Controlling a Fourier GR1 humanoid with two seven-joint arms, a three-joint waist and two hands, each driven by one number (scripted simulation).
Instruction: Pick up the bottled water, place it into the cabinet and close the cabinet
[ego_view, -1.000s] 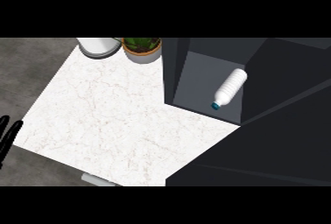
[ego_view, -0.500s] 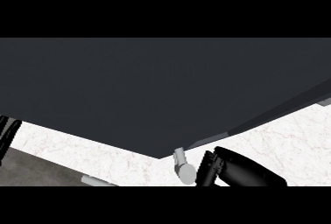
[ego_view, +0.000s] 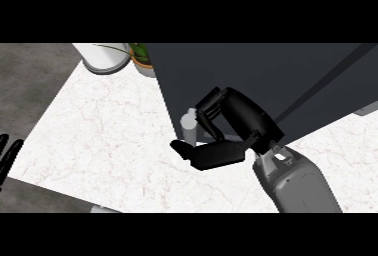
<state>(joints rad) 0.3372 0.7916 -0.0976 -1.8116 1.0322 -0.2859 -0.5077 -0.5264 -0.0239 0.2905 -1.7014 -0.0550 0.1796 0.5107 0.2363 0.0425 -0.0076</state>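
The right hand (ego_view: 232, 125) lay mid-frame against the dark cabinet (ego_view: 295, 80), fingers curled and clasping nothing; the left hand (ego_view: 9, 152) rested open at the left edge.

**Hidden and cut off**

The dark cabinet (ego_view: 266, 80) shows only its outside, its inside and contents hidden, and runs past the far edge. The left hand (ego_view: 9, 152) is cut by the left edge. The plant pot (ego_view: 140, 55) is half hidden behind the cabinet.

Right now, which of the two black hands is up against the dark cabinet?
The right hand, fingers curled at the dark cabinet's grey handle. The left hand rests at the view's left edge, away from it.
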